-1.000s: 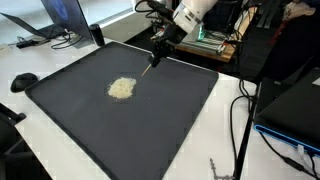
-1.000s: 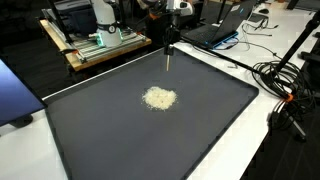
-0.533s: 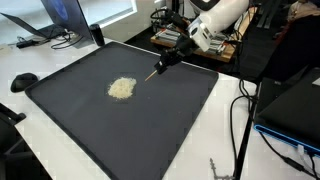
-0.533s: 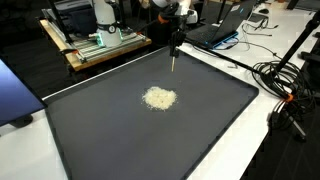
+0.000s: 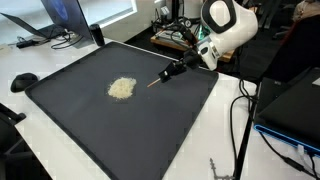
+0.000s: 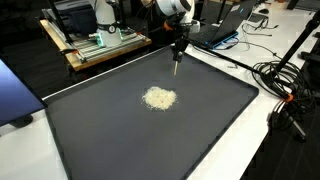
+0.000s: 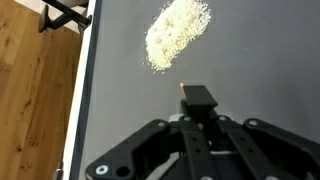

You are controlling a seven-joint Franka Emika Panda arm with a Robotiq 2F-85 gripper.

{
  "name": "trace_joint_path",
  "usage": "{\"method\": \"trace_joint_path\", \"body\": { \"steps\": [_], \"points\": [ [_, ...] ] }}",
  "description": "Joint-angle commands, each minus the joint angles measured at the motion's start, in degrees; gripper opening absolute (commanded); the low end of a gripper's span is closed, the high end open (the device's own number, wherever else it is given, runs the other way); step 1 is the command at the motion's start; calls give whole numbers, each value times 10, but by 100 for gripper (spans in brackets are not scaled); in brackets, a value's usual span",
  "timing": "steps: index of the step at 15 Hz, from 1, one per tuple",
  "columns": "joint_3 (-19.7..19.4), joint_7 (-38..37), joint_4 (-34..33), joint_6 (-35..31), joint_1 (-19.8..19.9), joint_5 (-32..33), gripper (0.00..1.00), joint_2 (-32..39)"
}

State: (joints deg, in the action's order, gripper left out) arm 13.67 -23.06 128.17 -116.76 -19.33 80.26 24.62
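Because the thin stick [image 5: 157, 80] looks light, stiff and easy to snap, I judge its back end the right place to hold, and there my gripper [image 5: 178, 68] is clenched on it. It is tilted over the dark mat [image 5: 150, 130], with its tip near the loose grain pile [image 5: 121, 88] but not touching it.

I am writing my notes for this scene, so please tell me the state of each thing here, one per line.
gripper: shut on the thin tool.
thin tool: held, tilted, tip pointing at the grain pile but apart from it.
grain pile: one loose heap, lying near the middle of the black mat.
black mat: flat on the white table; whether the tool's tip touches it cannot be told.
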Motion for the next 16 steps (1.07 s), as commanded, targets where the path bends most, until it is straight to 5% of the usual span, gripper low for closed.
{"method": "trace_joint_path", "body": {
  "steps": [1,16],
  "points": [
    [6,-21,-33,48,-17,18,3,42],
    [23,44,-73,97,-3,-83,3,21]
  ]
}}
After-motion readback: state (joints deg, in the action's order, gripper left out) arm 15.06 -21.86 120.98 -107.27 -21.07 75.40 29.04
